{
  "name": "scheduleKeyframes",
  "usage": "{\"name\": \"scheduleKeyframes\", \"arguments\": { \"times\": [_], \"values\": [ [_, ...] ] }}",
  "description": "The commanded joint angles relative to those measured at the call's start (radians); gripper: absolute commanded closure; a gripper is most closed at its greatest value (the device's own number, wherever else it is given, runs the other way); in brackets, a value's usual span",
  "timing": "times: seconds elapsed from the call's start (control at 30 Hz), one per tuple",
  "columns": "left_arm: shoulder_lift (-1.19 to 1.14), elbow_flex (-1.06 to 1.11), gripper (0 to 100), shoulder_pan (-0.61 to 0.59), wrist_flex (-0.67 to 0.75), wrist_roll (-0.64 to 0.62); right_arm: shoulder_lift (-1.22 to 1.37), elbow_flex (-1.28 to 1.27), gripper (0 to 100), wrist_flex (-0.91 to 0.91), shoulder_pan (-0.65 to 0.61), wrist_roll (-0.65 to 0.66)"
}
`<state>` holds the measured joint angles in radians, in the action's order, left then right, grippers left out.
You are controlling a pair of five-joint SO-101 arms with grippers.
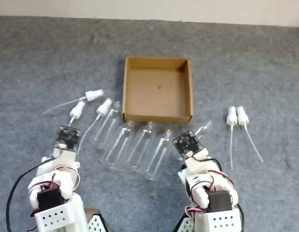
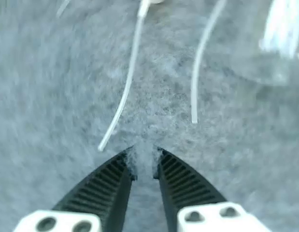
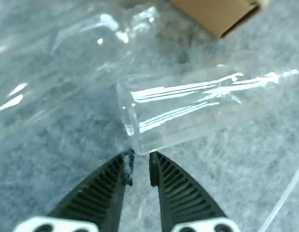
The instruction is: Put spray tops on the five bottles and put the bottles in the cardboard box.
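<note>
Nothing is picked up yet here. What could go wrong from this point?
The clear plastic bottles lie packed side by side on the grey carpet; grasping one may roll its neighbours. The white spray tops trail long thin tubes that could bend or miss a narrow bottle neck.

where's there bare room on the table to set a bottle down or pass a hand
Bare grey mat lies right of the cardboard box, beyond the two spray tops, and left of the box beyond the three spray tops. Crowded: the strip before the box, where five clear bottles lie side by side.
</note>
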<state>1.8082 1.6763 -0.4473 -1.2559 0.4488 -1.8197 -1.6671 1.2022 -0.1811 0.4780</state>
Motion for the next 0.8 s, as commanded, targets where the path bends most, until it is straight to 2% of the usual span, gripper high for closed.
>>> {"name": "scheduleKeyframes", "arguments": {
  "times": [0.0,0.23,0.47,0.6,0.77],
  "values": [
    [0.007,0.019,99,-0.01,0.021,0.086,-0.016,-0.067,96.7,-0.031,0.07,0.008],
    [0.007,0.019,99,-0.012,0.021,0.087,-0.004,0.116,96.7,-0.019,0.11,0.002],
    [0.007,0.019,99,-0.012,0.021,0.086,0.024,0.34,96.5,0.067,0.125,-0.046],
    [0.007,0.019,99,-0.012,0.021,0.087,0.22,0.501,88.2,0.076,0.125,-0.158],
    [0.007,0.019,99,-0.012,0.021,0.087,0.677,0.762,79.9,0.077,0.124,-0.313]
  ]
}}
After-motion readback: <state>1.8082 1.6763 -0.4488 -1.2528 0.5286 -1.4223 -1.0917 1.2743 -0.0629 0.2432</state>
